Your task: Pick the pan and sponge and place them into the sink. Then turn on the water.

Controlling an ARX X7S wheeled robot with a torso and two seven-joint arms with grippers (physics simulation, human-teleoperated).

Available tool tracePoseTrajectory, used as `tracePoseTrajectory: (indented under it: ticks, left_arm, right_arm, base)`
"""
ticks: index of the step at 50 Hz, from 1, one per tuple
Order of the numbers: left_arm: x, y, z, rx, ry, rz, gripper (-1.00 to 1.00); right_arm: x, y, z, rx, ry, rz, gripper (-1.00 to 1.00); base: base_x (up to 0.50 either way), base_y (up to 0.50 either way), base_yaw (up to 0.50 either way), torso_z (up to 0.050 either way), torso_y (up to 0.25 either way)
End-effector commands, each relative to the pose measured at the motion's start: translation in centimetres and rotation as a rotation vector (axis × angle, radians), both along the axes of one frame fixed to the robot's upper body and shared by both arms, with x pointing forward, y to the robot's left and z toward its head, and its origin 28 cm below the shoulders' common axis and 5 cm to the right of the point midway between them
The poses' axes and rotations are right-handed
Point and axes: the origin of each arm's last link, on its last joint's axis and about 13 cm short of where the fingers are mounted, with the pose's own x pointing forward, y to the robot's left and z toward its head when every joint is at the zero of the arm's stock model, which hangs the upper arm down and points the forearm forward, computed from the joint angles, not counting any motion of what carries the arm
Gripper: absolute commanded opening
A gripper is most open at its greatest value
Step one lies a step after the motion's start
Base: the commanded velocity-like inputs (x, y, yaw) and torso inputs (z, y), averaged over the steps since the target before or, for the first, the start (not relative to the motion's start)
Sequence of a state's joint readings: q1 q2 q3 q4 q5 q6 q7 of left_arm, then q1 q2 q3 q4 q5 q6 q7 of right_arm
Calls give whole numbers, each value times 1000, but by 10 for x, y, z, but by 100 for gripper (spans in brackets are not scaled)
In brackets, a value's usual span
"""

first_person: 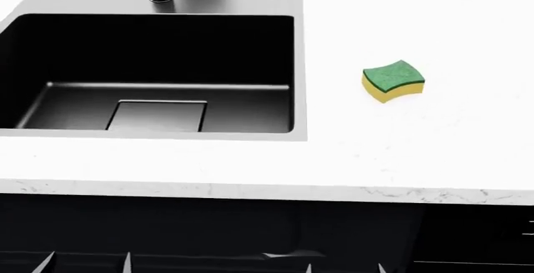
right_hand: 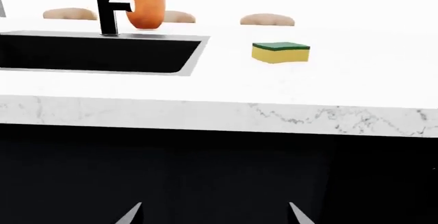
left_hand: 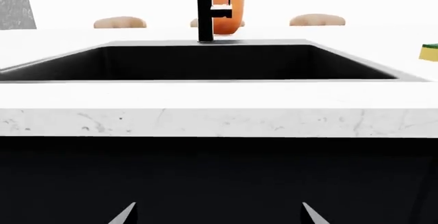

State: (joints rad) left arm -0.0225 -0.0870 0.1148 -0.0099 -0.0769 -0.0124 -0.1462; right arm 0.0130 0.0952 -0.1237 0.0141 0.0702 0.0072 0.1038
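Note:
The sink (first_person: 225, 1) is a dark grey basin set in the white counter, with nothing inside it in the head view. The sponge (first_person: 393, 80), green over yellow, lies on the counter to the sink's right and also shows in both wrist views (right_hand: 280, 52) (left_hand: 429, 52). Behind the basin stands the black faucet (left_hand: 204, 14), and no water shows. The pan is out of view. Both grippers hang open and hold nothing, below the counter's front edge and before the dark cabinet: the left gripper (first_person: 86, 263) (left_hand: 219, 215) under the sink, the right gripper (first_person: 344, 267) (right_hand: 214, 215) nearer the sponge.
The white marble counter (first_person: 417, 154) ends in a front edge over dark cabinet fronts (first_person: 250, 229). An orange pot with a plant (right_hand: 145, 8) stands behind the faucet. Tan chair backs (left_hand: 120, 22) show beyond the counter's far side.

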Motion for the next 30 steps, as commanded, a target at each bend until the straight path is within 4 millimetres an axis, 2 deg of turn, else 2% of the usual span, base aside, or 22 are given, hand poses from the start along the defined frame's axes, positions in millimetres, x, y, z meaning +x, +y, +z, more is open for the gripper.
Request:
tracePoseTrajectory:
  ticks: [1, 22, 28, 30]
  left_arm:
    - [1, -2, 0, -6, 0, 0, 100]
    - [0, -1, 1, -2, -10, -9, 100]
    - [-4, 5, 0, -9, -6, -2, 100]
    - [-5, 4, 1, -28, 9, -16, 100]
  right_arm:
    - [0, 0, -1, 2, 8, -4, 100]
    - [1, 0, -1, 2, 10, -9, 100]
    - [1, 0, 0, 7, 2, -11, 100]
    - [2, 1, 3, 30, -18, 0, 100]
  base:
    - [0, 0, 0, 50, 0]
    - [0, 0, 0, 50, 0]
    - [0, 0, 0, 50, 0]
    - [0, 0, 0, 0, 0]
